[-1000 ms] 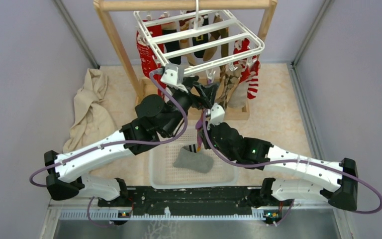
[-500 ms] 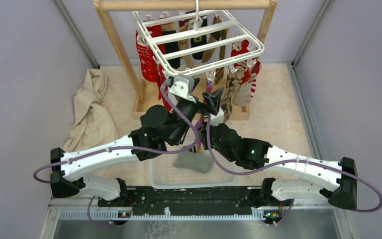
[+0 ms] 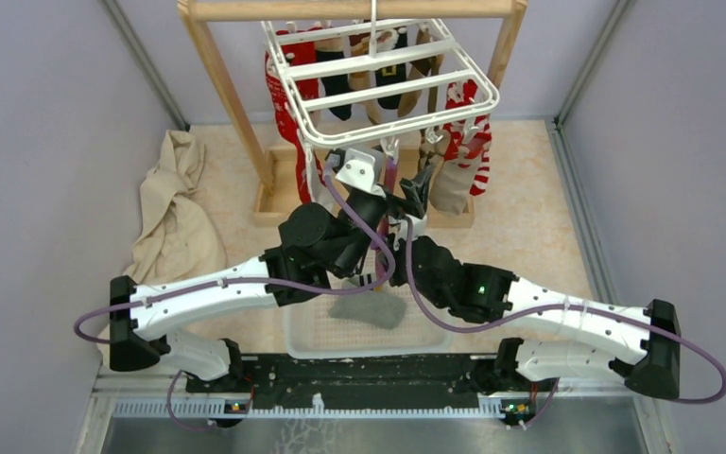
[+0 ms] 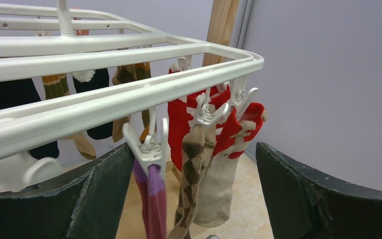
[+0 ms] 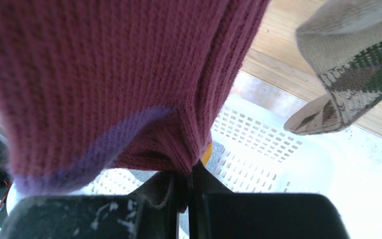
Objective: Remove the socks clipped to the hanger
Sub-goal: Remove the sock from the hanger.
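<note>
The right gripper (image 5: 186, 191) is pinching the magenta knitted sock (image 5: 104, 74) while the left gripper (image 4: 194, 189) is gaping wide at its white plastic clip (image 4: 149, 144), so tugging now risks stretching it.

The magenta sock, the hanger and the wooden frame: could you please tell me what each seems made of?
The magenta sock looks like knitted yarn, matt and soft: ribbed stitches show. The hanger is probably moulded plastic, smooth white, slightly glossy. The wooden frame is pale wood, apparently unpainted, grain visible.
</note>
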### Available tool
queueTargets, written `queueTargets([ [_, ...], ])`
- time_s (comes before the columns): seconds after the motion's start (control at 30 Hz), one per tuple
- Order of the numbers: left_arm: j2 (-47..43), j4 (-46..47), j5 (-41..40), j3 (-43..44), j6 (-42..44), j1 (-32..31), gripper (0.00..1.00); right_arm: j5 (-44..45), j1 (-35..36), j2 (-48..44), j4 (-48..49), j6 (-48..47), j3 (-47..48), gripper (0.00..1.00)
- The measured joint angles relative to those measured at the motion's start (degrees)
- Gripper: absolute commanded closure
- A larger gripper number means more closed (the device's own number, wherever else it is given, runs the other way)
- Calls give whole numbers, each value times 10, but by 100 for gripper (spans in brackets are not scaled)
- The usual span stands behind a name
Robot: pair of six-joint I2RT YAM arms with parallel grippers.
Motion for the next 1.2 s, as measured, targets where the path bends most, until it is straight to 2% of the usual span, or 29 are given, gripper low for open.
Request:
queueTargets([
  [0.4,6,-3,43,3,-21,33,6,0,0,-11,-1,-3,-5,100],
  [0.67,-7,-15,62,-16,-54,59,20,0,0,-16,0,-4,-11,100],
  [0.9,-42,-18,74,-41,-76,68,39,0,0,-19,1,-3,-23,100],
  [1.2,-53,-21,95,-46,-96,88,40,0,0,-19,2,-3,-23,100],
])
